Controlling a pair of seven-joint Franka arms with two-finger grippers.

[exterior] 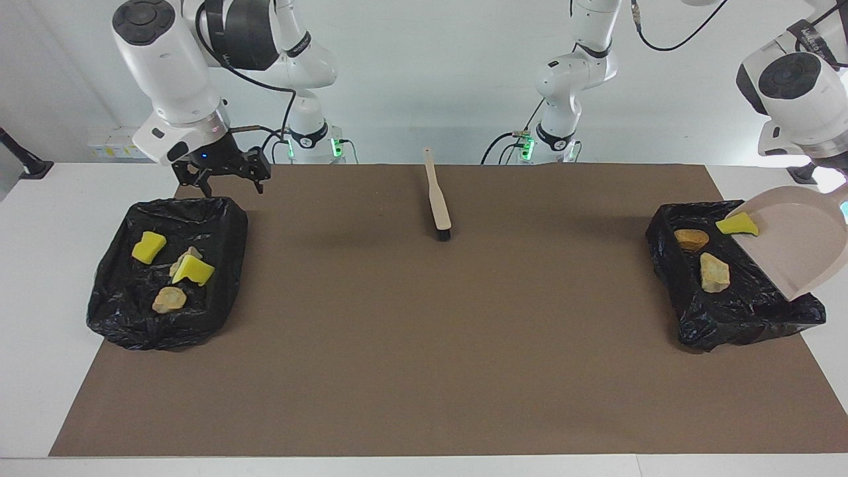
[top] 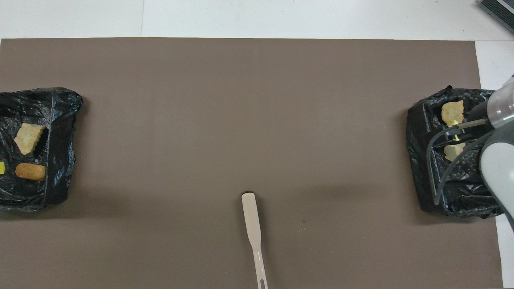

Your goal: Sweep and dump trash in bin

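Left gripper [exterior: 836, 189] was clamped tight on the handle of the dustpan [exterior: 795, 242], at the left arm's end of the table. The pan was tipped steeply, its open lip down over the black-lined bin [exterior: 735, 311] inward of the jaws. One yellow sponge scrap [exterior: 737, 225] sat at the lip edge, below and inward of the jaws, not yet dropped. An orange lump [exterior: 691, 238] and a tan lump [exterior: 714, 272] lay inside the bin. Judged: the last scrap needed more tilt or a shake along the pan's slope, lip-ward from the jaws.

Right gripper [exterior: 222, 173] was empty, fingers spread wide, over the robot-side rim of the other bin [exterior: 116, 318]; four scraps [exterior: 173, 273] sat below it. Brush [exterior: 438, 199] lay well to the side of those jaws, mid-table, long axis running toward the robots, bristles away. Right arm was the nearer one to it.

No readable labels or writing.
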